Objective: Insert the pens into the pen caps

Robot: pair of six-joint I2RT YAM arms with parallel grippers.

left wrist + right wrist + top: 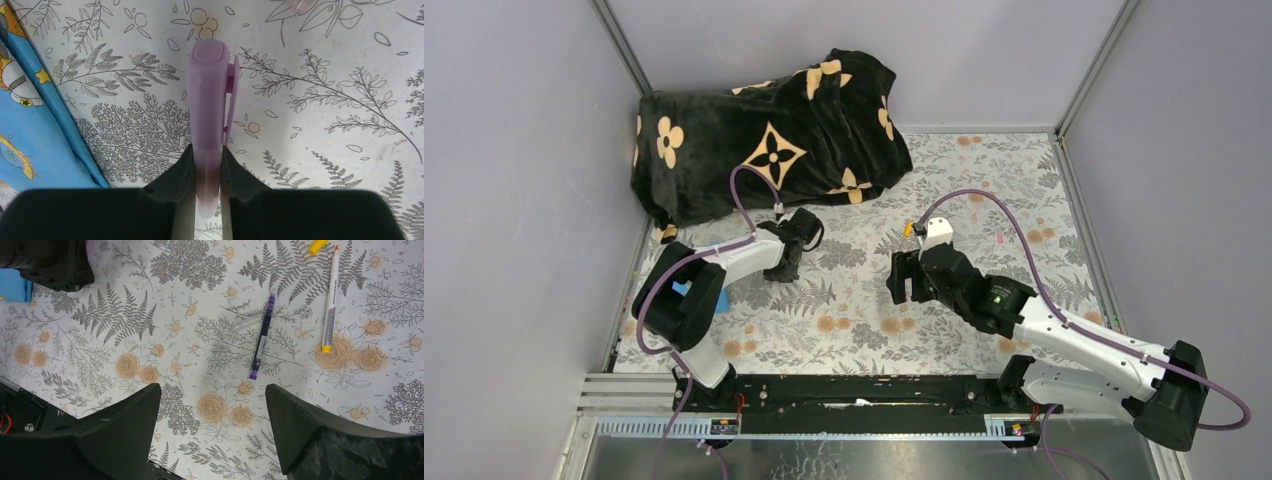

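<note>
My left gripper (207, 150) is shut on a lilac capped pen with a clip on its side, which points away from the wrist just above the floral cloth. In the top view the left gripper (786, 268) is left of centre. My right gripper (212, 390) is open and empty, hovering above the cloth; it is near the centre in the top view (904, 280). Beyond its fingers lie a dark blue pen (261, 337), a white pen (330, 300) with orange-yellow ends, and an orange-yellow cap (316, 246) at the frame's top edge.
A blue printed cloth (30, 115) lies left of the left gripper, partly under the left arm (722, 300). A black blanket with tan flowers (764, 130) is bunched at the back left. Grey walls enclose the floral cloth (844, 330). A small pink item (1000, 238) lies at the right.
</note>
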